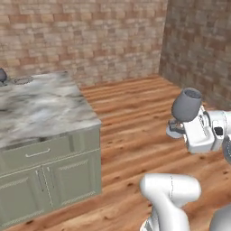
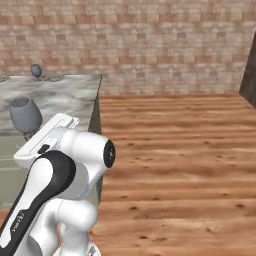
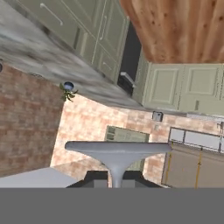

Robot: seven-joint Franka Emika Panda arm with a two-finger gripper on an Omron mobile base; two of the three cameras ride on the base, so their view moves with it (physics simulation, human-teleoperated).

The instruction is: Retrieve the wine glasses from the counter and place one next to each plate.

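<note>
My hand [image 1: 180,127] pinches the stem of the larger dark grey stemmed goblet [image 1: 187,105], bowl upright, over the wooden floor. The grey-veined marble worktop [image 1: 40,108] lies well off to its left; I see a plate on the worktop's far end.

White arm folded back, hand [image 1: 177,128] level, fingers clamped on stem

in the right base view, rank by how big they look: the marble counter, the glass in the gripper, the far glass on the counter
1. counter, by far the largest.
2. wine glass in the gripper.
3. second wine glass at the counter's far end, the smallest.

The held glass is much nearer the camera, so this gap may not reflect true size.
</note>
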